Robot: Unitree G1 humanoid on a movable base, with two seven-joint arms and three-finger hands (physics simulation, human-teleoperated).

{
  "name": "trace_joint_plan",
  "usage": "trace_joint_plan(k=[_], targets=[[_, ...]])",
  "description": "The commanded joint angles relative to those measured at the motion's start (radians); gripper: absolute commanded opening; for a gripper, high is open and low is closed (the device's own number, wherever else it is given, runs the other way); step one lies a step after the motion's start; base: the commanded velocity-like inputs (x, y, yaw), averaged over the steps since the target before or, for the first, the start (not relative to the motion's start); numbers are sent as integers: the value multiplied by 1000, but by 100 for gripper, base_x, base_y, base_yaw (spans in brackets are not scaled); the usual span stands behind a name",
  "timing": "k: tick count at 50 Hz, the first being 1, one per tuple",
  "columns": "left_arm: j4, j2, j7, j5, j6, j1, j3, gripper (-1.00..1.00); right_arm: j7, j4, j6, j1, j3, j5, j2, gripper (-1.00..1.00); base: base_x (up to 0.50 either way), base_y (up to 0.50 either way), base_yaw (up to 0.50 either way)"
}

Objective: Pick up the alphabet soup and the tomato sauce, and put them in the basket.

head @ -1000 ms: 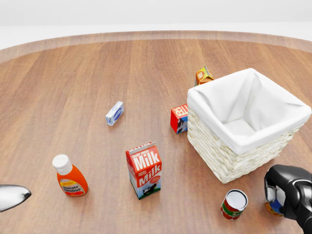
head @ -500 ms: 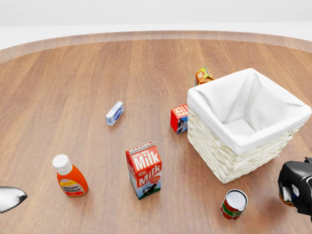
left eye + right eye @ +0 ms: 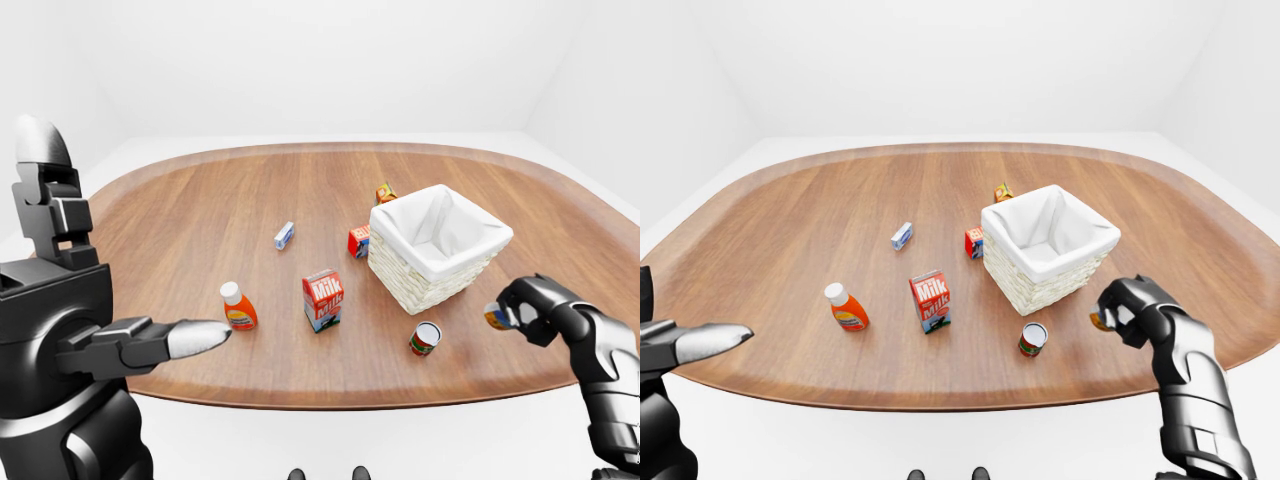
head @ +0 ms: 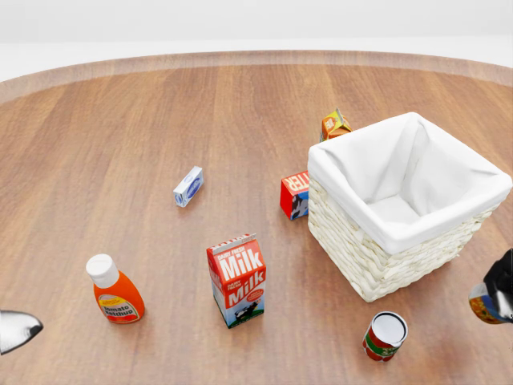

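The right robot hand (image 3: 1127,307), clenched around a small can (image 3: 495,318), has risen and drifted right of the basket (image 4: 377,265) since a second ago. A second can (image 4: 385,336) remains on the desk (image 4: 160,120). The left robot hand (image 3: 165,342) is released.

Right hand (image 3: 528,312) closed round can (image 3: 495,317), raised off table (image 3: 180,215), right of basket (image 3: 436,247). Second can (image 3: 426,338) upright below basket. Milk carton (image 3: 322,299), orange bottle (image 3: 238,305) nearby. Left hand (image 3: 150,342) empty, extended.
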Motion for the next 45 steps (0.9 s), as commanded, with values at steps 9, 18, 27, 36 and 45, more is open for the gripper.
trace_joint_plan(k=[9, 18, 27, 36, 45], targets=[[-18, -3, 0, -6, 0, 6, 6, 93, 196, -519, 0, 89, -319, 213, -81, -100, 0, 0, 0], [-20, -1, 4, -10, 0, 1, 8, 93, 196, -520, 0, 79, -346, 232, -121, -100, 0, 0, 0], [-21, 2, 8, -11, 0, -6, 3, 93, 196, -509, 13, -88, -193, 273, -97, -100, 0, 0, 0], [-1, 4, 7, -9, 0, -7, 2, 93, 196, -457, 78, -279, -29, 267, -32, -100, 0, 0, 0], [8, 10, 11, -16, 0, -17, 9, 94, 196, -383, 73, -420, 80, 235, 67, -100, 0, 0, 0]])
